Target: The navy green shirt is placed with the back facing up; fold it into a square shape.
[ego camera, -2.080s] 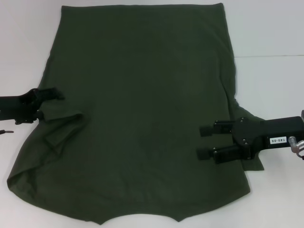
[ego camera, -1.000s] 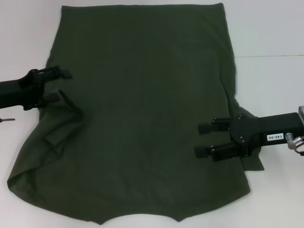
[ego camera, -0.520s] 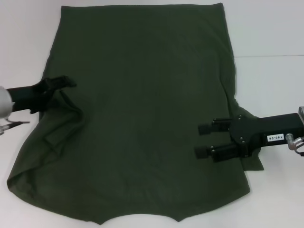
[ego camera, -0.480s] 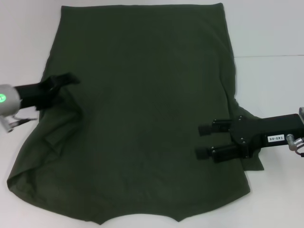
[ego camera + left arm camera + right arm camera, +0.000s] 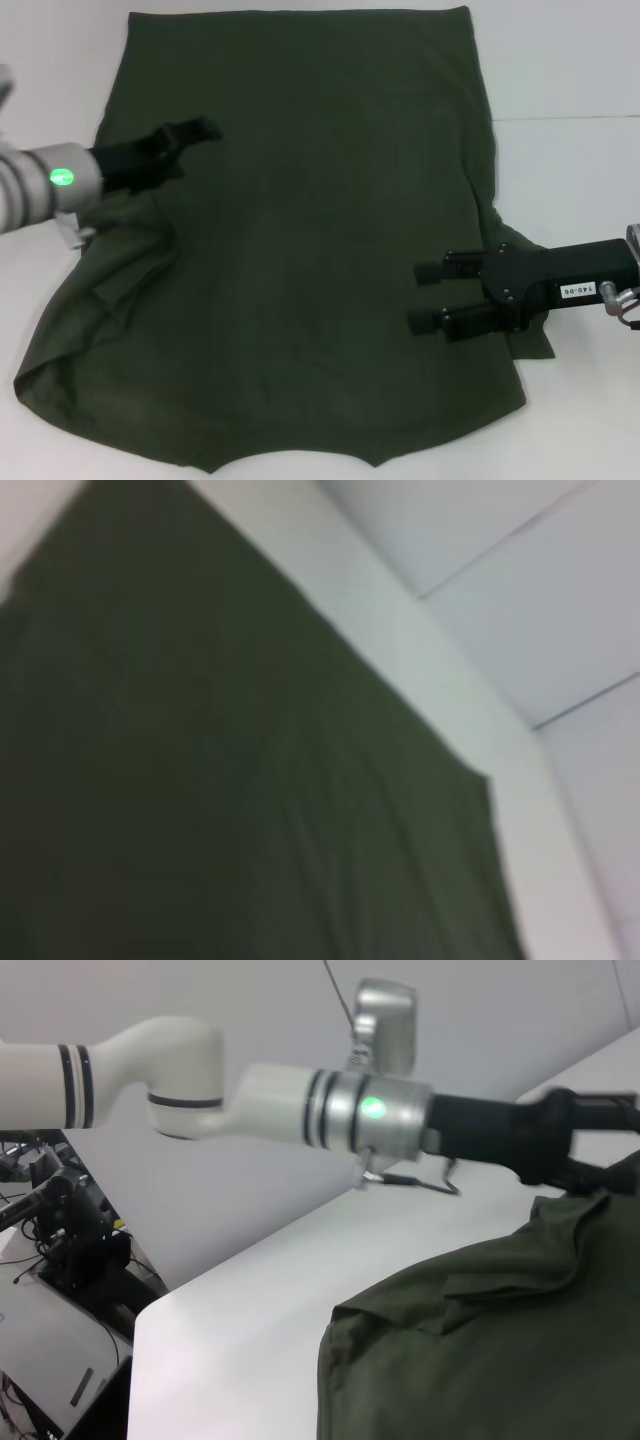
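Bright, even light on the white desk (image 5: 570, 60); left wrist view soft and blurred, shadows faint.

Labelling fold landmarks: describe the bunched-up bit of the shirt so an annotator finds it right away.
Start from the large dark olive-green soft-fabric shirt spread over the white table. Go to its left edge, just below the left arm's black claw that hangs over the cloth. The rumpled fold of fabric there is the most rumpled patch; the right edge has some folds too.
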Tool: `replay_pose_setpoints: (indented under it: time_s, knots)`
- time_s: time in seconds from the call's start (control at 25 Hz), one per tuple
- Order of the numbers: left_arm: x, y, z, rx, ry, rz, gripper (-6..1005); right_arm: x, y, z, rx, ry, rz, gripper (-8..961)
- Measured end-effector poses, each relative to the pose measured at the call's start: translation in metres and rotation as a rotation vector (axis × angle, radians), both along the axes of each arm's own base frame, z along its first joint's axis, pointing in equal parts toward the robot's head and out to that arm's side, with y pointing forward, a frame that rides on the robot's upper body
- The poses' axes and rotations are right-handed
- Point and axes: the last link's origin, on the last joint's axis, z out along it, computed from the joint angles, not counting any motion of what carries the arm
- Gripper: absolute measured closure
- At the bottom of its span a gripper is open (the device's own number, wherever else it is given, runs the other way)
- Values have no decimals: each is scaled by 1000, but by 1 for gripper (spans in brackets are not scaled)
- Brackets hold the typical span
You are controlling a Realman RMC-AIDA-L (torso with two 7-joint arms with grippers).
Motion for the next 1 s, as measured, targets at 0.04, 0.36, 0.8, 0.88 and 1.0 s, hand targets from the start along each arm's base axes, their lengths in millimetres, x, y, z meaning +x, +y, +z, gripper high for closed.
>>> replay_pose_setpoints:
  time_s: [0.04, 0.36, 0.8, 0.88, 1.0]
  knots:
    - [-2, -4, 9, -2, -22, -24, 82, 0, 0, 0, 1, -1, -1, 29]
    - [-25, -57, 77, -115, -99, -265, 82, 1, 1, 1, 6, -11, -3, 29]
    - [-52, -93, 78, -343, 120, -328, 80, -2, 7, 4, 23, -28, 34, 29]
    - [-54, -93, 73, -378, 97, -259, 80, -3, 7, 4, 20, -34, 37, 29]
    - [-57, -95, 64, -403, 12, -136, 80, -2, 7, 4, 18, -39, 39, 29]
